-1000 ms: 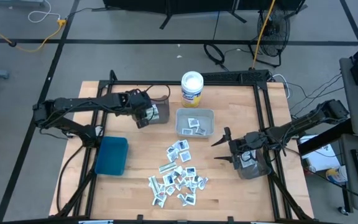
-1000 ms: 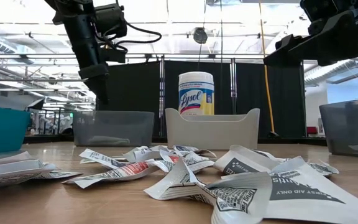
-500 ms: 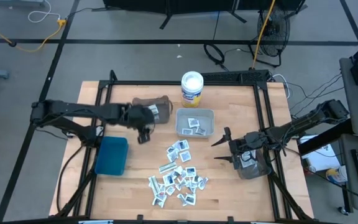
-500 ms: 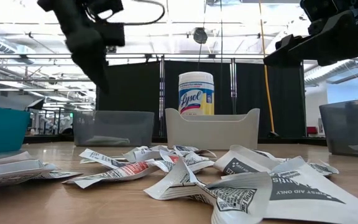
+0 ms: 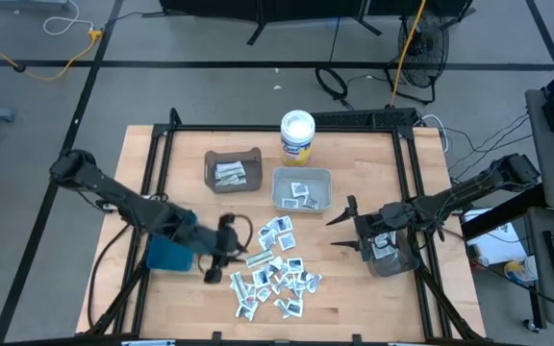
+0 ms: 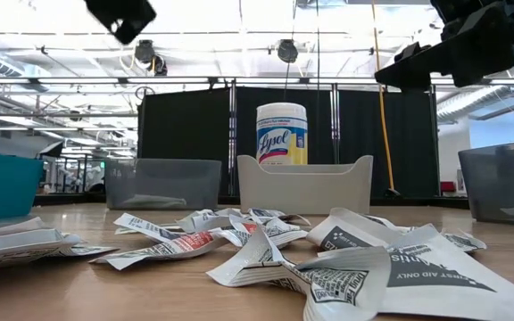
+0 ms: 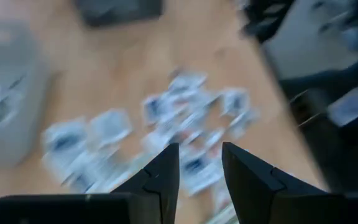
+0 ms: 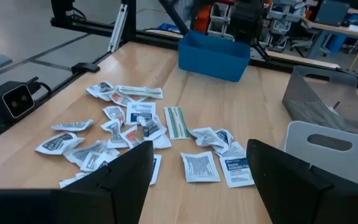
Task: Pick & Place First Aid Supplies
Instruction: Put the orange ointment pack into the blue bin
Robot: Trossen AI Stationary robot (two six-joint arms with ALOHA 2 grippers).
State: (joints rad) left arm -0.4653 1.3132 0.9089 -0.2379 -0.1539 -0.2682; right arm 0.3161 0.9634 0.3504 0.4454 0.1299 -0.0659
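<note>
Bright overhead ceiling lights gave even light and glare in the low view; the left wrist view was motion-blurred.

Crumpled white first aid packets (image 6: 266,245) with black, red print litter the wooden table (image 6: 150,290) from 9 to 4 o'clock. Behind, at centre: white plastic bin (image 6: 304,185), white Lysol tub (image 6: 281,134) behind it; clear grey bin (image 6: 161,183) at 9, teal bin (image 6: 3,183) far 9, grey bin (image 6: 505,181) at 3. Dark arm parts at 11 (image 6: 121,15) and 1 (image 6: 458,49).
</note>
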